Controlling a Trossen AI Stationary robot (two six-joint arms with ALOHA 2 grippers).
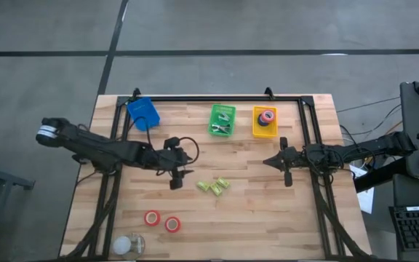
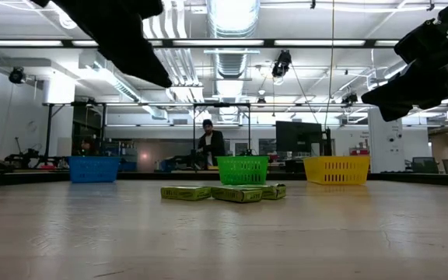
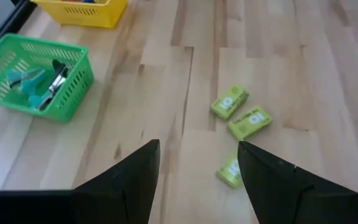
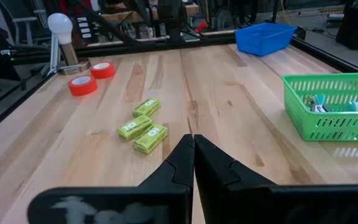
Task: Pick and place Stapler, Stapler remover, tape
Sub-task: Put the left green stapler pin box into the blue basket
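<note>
Over mid-bench, left of centre, we see the left claw (image 1: 174,177) hanging with fingers partly open and nothing between them; its wrist view shows bare wood in the gap and three yellow-green boxes (image 3: 239,121) just ahead. Those boxes (image 1: 213,186) lie loose in a small cluster near the middle of the bench (image 1: 268,211), close beside this claw, so we judge they are the next pick, likely staple boxes, though we cannot read the labels.

On the other side, the right claw (image 1: 284,171) hovers right of centre with fingers pressed together, empty, well apart from any item.

Done so far, as we read it: the green basket (image 1: 222,120) at the far edge holds small metal and teal tools (image 3: 40,87), probably stapler removers or the like. The yellow basket (image 1: 265,121) next to it holds one red tape roll (image 1: 268,116) and one dark roll beside it. The blue basket (image 1: 143,112) at the far left looks empty from above.

Left to do: two red tape rolls (image 1: 162,220) sit on the bench near the front left edge, well apart from either claw, next to a white roundish object (image 1: 124,244) at the front edge. So we put the task at roughly half done: some tape and tools binned, boxes and two rolls still out.
</note>
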